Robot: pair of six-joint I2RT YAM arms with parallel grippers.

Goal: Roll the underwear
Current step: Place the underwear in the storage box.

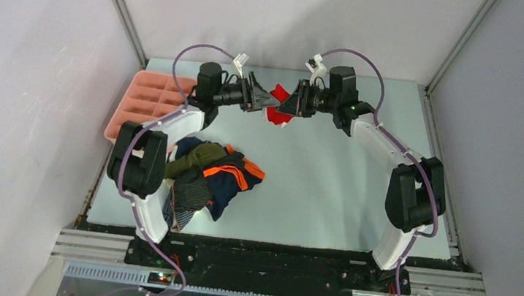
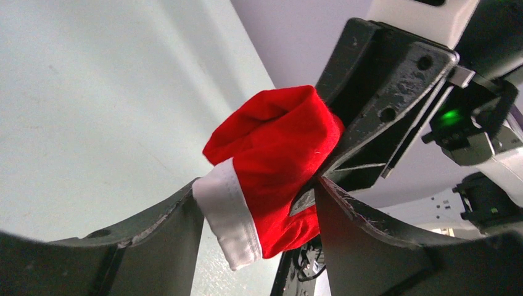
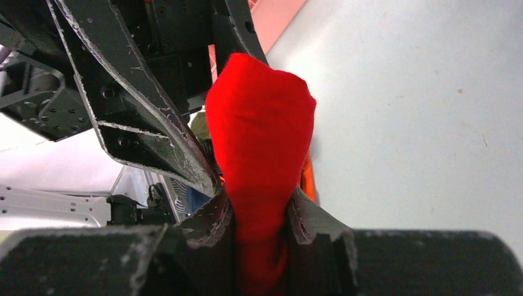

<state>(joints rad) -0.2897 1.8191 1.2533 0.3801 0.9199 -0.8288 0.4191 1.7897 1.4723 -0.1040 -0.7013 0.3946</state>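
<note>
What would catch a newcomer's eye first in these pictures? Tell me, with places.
The red underwear with a white band, held above the table at mid-back: the right hand is clamped on it, and the left hand is spread wide around it. Next comes the heap of other underwear at front left, then the pink tray along the left edge.

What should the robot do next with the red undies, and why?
Probably close the left gripper on it, then let the right one release it: the left jaws stand open around the red underwear, while the right gripper pinches it tight, so the left one can likely take it over.
</note>
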